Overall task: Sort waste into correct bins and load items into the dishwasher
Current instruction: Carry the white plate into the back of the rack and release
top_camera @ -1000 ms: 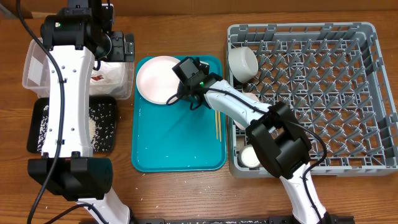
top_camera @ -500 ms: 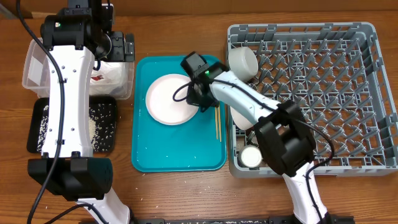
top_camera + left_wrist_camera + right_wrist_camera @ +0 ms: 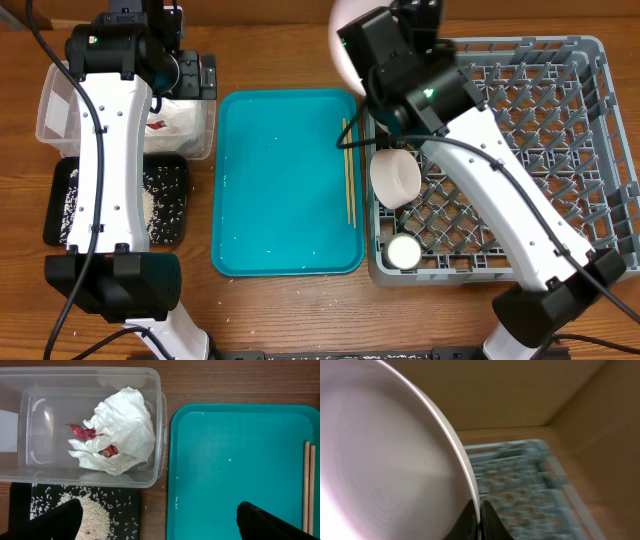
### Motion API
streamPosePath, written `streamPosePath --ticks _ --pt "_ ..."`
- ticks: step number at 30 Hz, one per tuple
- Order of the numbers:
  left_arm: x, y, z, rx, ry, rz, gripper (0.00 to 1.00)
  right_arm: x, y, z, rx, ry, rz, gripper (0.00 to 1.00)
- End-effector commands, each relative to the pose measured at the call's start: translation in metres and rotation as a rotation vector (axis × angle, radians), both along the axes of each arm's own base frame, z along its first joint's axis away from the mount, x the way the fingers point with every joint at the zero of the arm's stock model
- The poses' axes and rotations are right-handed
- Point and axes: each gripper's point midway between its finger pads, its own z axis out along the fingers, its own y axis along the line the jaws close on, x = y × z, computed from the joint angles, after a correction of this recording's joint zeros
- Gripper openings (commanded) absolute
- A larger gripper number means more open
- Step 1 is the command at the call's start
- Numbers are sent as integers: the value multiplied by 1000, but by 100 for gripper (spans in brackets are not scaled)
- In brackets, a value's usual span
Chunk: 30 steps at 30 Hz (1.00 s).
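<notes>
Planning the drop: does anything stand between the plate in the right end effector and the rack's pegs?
Nothing visible does. The plate, pinched in the right end effector, hangs near the rack corner. A bowl and cup fill only the side nearest the teal tray; the arm hides some pegs.

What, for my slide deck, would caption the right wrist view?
Right gripper, jaws shut on the plate rim, blurred dish rack beyond.
</notes>
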Motion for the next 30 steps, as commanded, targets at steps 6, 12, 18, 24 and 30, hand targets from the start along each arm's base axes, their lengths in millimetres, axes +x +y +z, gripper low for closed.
streamPosePath --ticks 6,12,18,24,30 --pt "1 1 12 8 -35 9 100 2 -99 12 -249 70 -224 4" --pt "1 1 12 8 -35 9 100 7 -110 -20 -220 136 -221 4" --pt "1 1 12 9 -35 9 100 12 -112 -59 -244 159 -232 4" --pt "1 1 12 8 -35 9 100 17 -107 -78 -218 164 -214 4" --pt "1 1 12 8 -35 9 100 22 -102 -95 -202 202 -191 4"
